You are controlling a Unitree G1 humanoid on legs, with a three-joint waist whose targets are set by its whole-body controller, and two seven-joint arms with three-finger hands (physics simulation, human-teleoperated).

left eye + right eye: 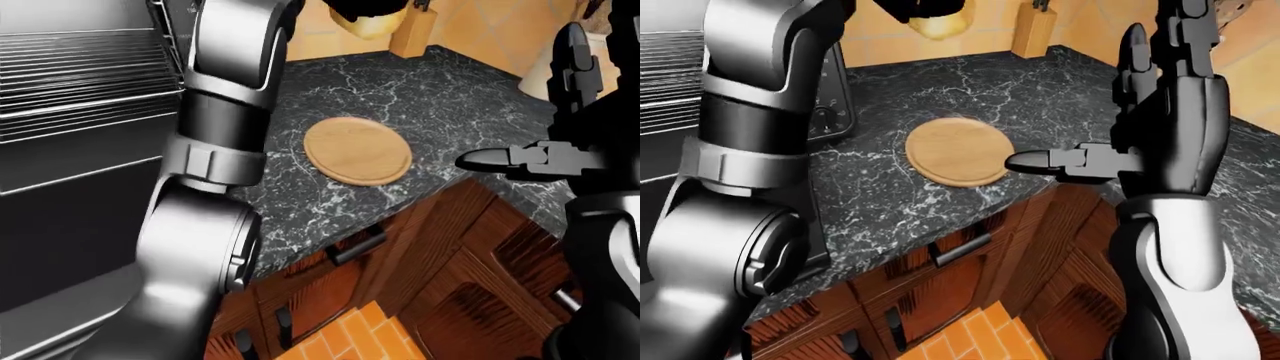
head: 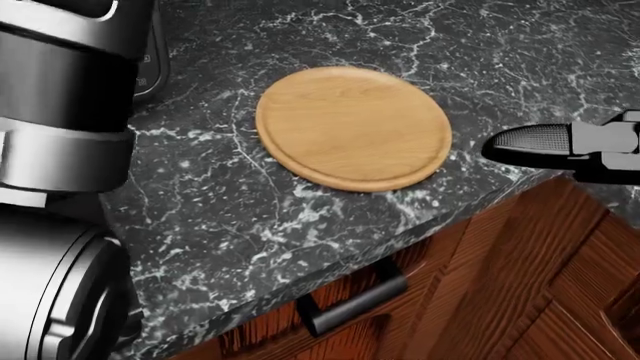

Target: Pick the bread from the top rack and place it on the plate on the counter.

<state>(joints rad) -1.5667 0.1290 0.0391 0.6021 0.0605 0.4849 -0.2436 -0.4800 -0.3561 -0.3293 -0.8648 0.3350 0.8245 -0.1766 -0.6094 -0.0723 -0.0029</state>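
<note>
Plate (image 2: 353,127) bare on counter (image 2: 250,225); placing not done. Bread (image 1: 939,25) apparently grasped in left hand (image 1: 920,7) at 12 o'clock, partly cropped. Right hand (image 1: 1160,112) splayed, holding nothing, 3 o'clock of plate.

The left arm (image 1: 215,127) rises steeply up the left of the eye views, elbow low, forearm upright. Its left hand (image 1: 925,9) is cut by the top edge, dark fingers closed round a pale lump. The right hand (image 1: 1145,112) stands upright at the right, palm inward, 2 fingers (image 1: 1135,52) straight up, thumb (image 1: 1040,160) pointing left, spread apart.
</note>
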